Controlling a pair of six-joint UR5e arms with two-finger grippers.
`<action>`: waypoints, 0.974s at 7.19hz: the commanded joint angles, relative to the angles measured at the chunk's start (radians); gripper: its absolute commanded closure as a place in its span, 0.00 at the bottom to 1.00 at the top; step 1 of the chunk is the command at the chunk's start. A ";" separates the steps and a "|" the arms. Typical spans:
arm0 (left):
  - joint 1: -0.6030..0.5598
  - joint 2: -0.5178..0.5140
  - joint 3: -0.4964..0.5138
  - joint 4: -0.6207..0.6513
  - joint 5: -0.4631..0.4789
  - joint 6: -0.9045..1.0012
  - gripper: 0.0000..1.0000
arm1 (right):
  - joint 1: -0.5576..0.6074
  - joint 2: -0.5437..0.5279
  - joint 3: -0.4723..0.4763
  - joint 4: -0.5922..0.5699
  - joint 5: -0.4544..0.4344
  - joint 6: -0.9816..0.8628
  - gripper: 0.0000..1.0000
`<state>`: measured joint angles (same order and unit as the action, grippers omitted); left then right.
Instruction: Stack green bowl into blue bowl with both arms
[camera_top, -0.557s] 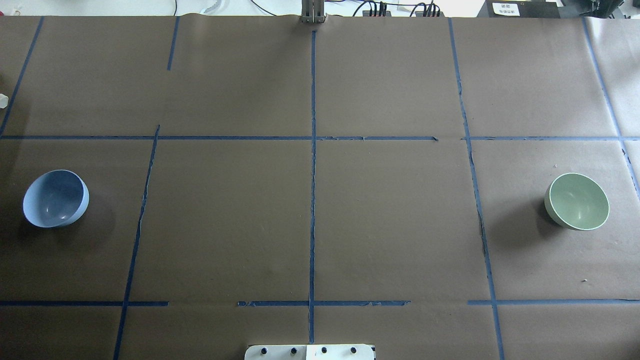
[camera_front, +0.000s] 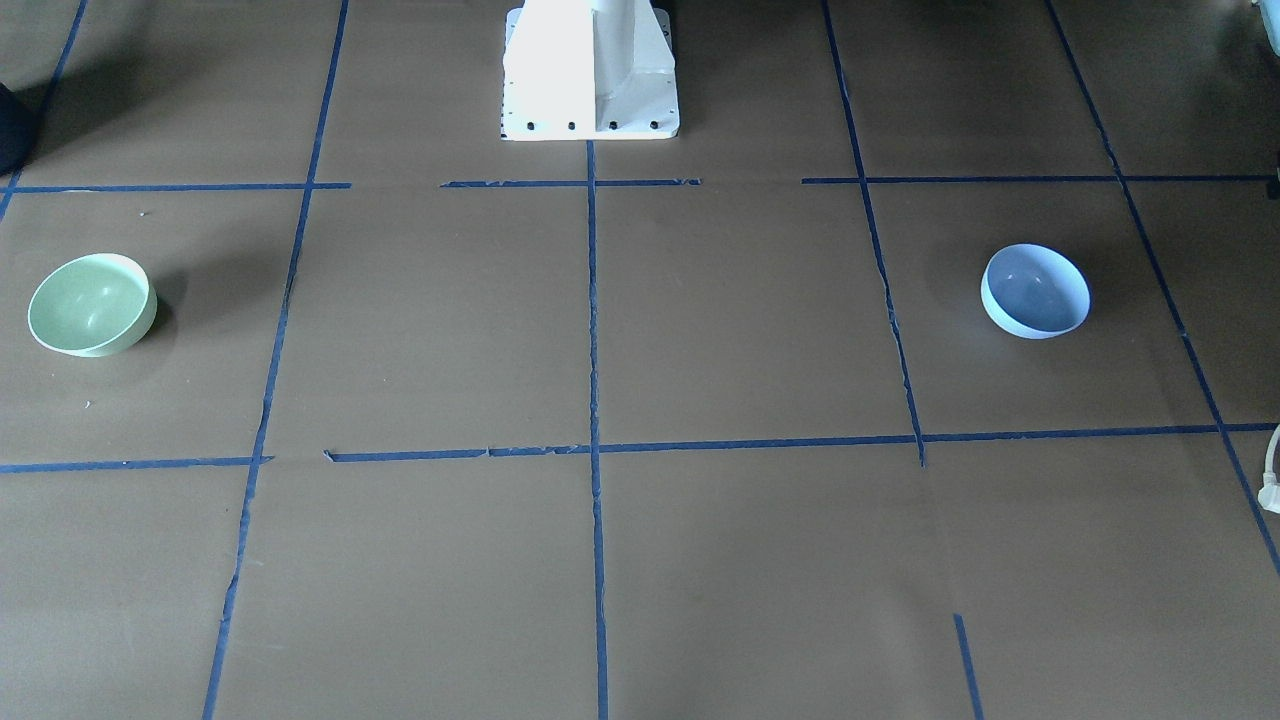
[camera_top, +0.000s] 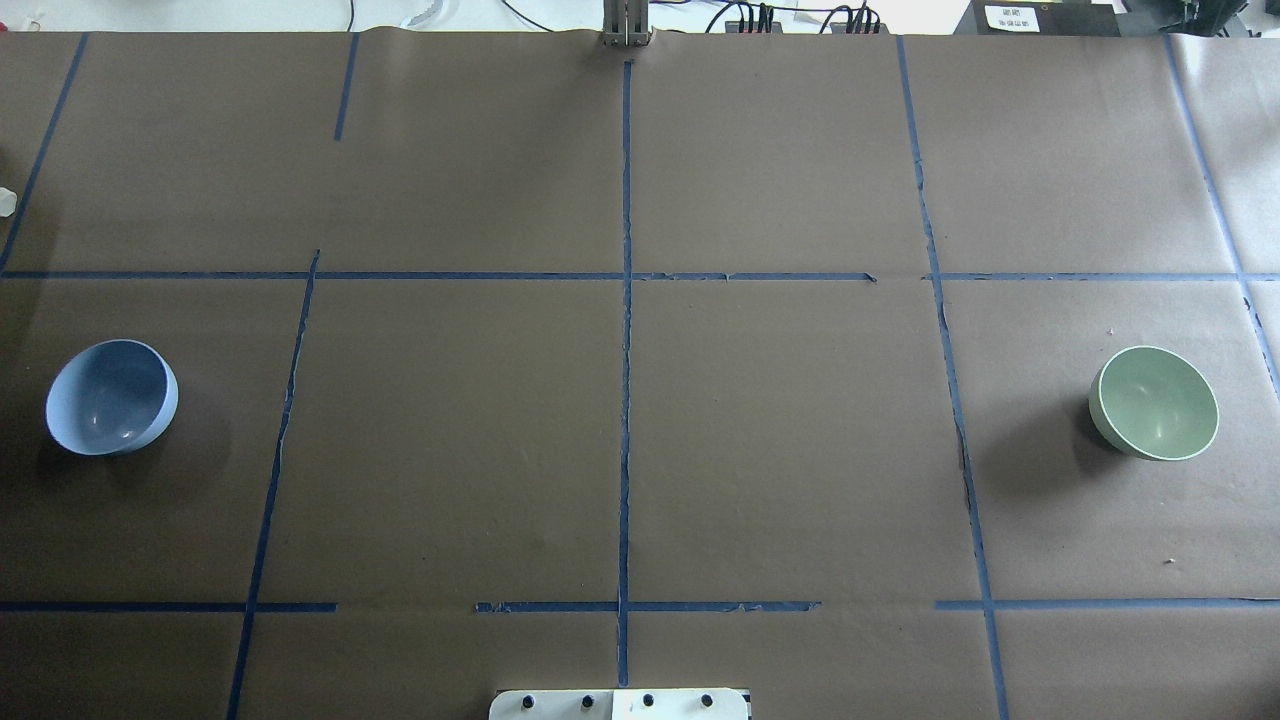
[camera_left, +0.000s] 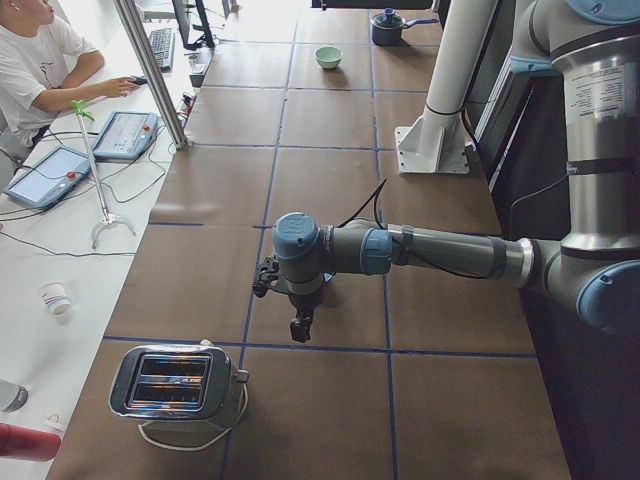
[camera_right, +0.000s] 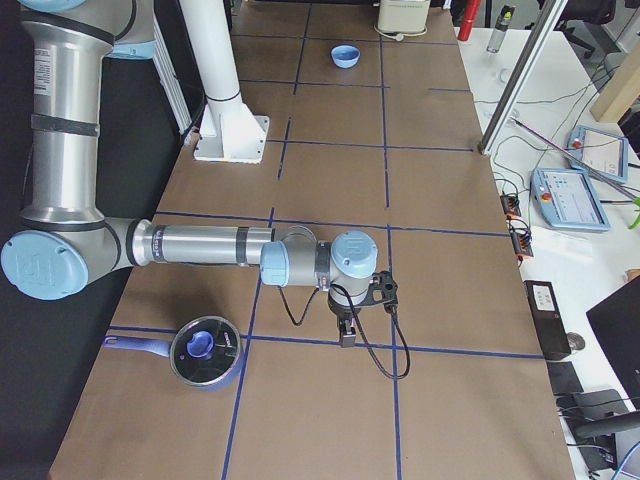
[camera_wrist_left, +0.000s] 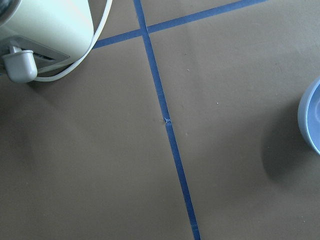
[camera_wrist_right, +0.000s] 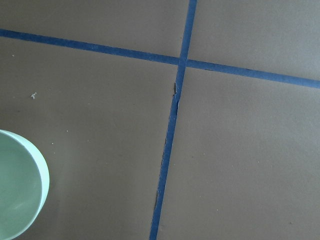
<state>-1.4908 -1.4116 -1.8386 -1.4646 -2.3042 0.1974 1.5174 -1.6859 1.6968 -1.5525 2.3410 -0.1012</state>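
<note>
Left pincer (camera_left: 297, 326) and right pincer (camera_right: 346, 336) hang above counter (camera_top: 450, 450), opening impossible to tell; green bowl (camera_top: 1155, 403), blue bowl (camera_top: 110, 397) well apart.

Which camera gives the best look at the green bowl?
The overhead view: the green bowl shows whole and large, inside included. The front-facing view is nearly as good. The left side view shows it tiny and far; the right wrist camera catches only its edge.
</note>
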 joint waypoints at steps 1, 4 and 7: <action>0.003 -0.091 0.012 -0.011 -0.001 -0.003 0.00 | -0.008 0.011 0.003 0.000 0.003 0.000 0.00; 0.004 -0.130 0.050 -0.170 -0.004 -0.033 0.00 | -0.029 0.015 0.006 0.002 0.004 0.020 0.00; 0.130 -0.049 0.074 -0.384 -0.011 -0.400 0.00 | -0.037 0.015 0.006 0.002 0.011 0.021 0.00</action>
<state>-1.4131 -1.5106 -1.7757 -1.7149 -2.3158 -0.0443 1.4839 -1.6705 1.7027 -1.5520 2.3488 -0.0802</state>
